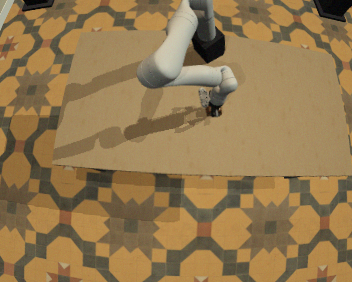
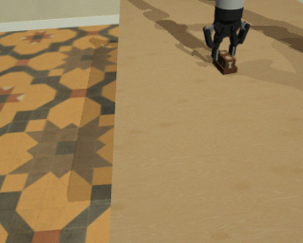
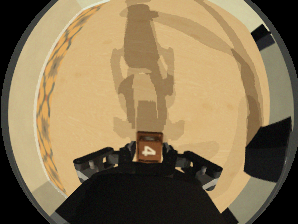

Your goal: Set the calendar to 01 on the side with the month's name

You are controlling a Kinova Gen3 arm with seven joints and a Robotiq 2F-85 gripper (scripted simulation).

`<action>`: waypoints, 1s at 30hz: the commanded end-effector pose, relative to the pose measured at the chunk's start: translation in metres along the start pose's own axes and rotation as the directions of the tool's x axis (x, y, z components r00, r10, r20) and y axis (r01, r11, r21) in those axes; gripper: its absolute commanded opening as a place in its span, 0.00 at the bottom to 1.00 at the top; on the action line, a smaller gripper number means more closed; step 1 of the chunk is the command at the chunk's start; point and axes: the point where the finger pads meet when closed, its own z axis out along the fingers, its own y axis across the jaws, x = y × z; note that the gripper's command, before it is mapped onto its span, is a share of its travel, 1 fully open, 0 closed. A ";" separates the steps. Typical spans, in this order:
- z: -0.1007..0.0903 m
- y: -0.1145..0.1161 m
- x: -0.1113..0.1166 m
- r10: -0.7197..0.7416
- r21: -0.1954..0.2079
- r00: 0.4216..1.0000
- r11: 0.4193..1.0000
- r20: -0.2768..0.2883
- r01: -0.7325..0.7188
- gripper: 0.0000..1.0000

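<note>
One gripper [image 2: 225, 52], half-open, straddles a cube [image 3: 149, 149] (top reads 4) in the tray [image 2: 225, 67] mid-table [image 2: 196, 151] | grasp unconfirmed | placed to turn digits.

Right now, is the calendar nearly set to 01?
Not yet. The small brown wooden calendar tray sits flat, but one brown cube shows 4 on top. The black gripper straddles it, open. Gripping, turning cubes and letting go remain.
</note>
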 end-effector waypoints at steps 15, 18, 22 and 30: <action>0.001 -0.003 0.002 0.007 0.006 1.000 1.000 -0.005 -0.007 0.48; 0.001 -0.003 0.002 0.007 0.006 1.000 1.000 -0.005 -0.007 0.48; 0.001 -0.003 0.002 0.007 0.006 1.000 1.000 -0.005 -0.007 0.48; 0.001 -0.003 0.002 0.007 0.006 1.000 1.000 -0.005 -0.007 0.28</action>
